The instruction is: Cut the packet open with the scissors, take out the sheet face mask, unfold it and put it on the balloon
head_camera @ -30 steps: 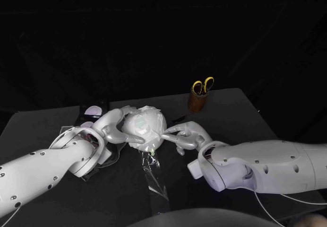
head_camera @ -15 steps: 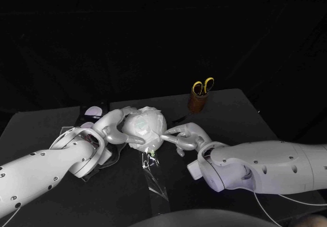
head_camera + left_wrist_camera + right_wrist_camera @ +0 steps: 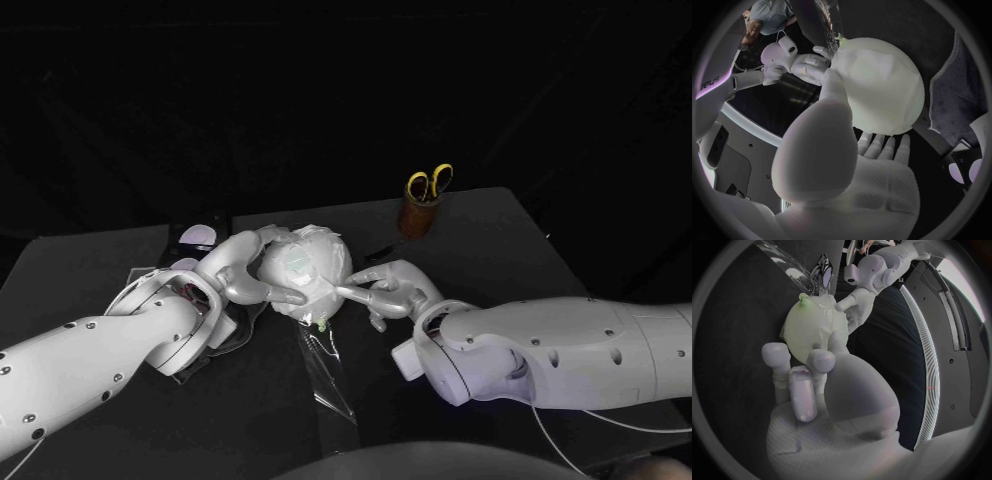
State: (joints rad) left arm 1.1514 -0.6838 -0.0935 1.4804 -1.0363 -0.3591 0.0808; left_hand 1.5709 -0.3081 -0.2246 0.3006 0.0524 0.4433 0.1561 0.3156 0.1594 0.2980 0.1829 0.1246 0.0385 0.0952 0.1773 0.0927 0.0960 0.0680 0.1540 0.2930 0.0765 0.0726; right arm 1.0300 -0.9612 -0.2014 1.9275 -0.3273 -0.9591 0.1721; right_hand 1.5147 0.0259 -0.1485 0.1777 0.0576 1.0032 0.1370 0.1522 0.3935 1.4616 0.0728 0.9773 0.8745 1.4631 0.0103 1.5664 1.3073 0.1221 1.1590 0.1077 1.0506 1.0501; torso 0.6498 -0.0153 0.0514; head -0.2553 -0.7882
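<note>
The left hand (image 3: 238, 272) and right hand (image 3: 387, 290) meet at the balloon (image 3: 296, 272), mid black worktop (image 3: 490, 240).
Head view: wrinkled sheet face mask (image 3: 315, 243) on it; scissors (image 3: 430, 181) upright in a brown cup (image 3: 418, 216) behind. Left wrist view: left hand cups the balloon, thumb pressing. Right wrist view: right fingertips (image 3: 824, 359) touch it; whether they grip, I cannot tell.

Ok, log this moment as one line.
left hand holds balloon | right hand touches balloon | mask on balloon | scissors in holder | clear packet on table
</note>
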